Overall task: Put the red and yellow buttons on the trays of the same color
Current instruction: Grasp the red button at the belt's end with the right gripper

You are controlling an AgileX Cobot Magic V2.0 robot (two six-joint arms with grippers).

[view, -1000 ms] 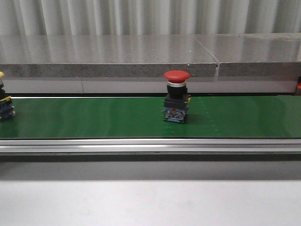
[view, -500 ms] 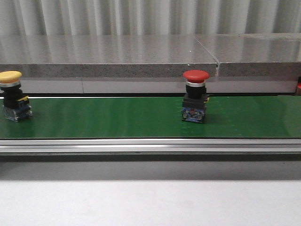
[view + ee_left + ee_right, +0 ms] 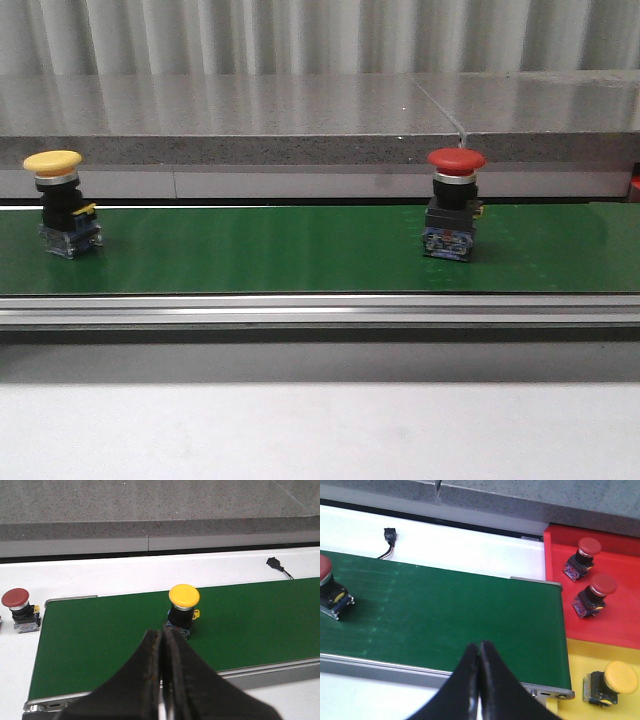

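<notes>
On the green belt (image 3: 260, 250) a yellow button (image 3: 58, 205) stands upright at the left and a red button (image 3: 455, 205) right of centre. My left gripper (image 3: 162, 632) is shut and empty, its tips well back from the yellow button (image 3: 183, 607). My right gripper (image 3: 479, 647) is also shut and empty, back from the belt, with the red button (image 3: 330, 590) far off to one side. Past the belt's end lie the red tray (image 3: 620, 625) and the yellow tray (image 3: 580, 655).
Two red buttons (image 3: 582, 557) (image 3: 594, 595) sit in the red tray and one yellow button (image 3: 612, 682) in the yellow tray. Another red button (image 3: 19, 611) stands off the belt's other end. A black cable plug (image 3: 389, 534) lies behind the belt, before a grey stone ledge (image 3: 300, 120).
Both buttons have travelled to the right along the belt. The yellow one, only partly in view at the left edge a second ago, now shows in full.
</notes>
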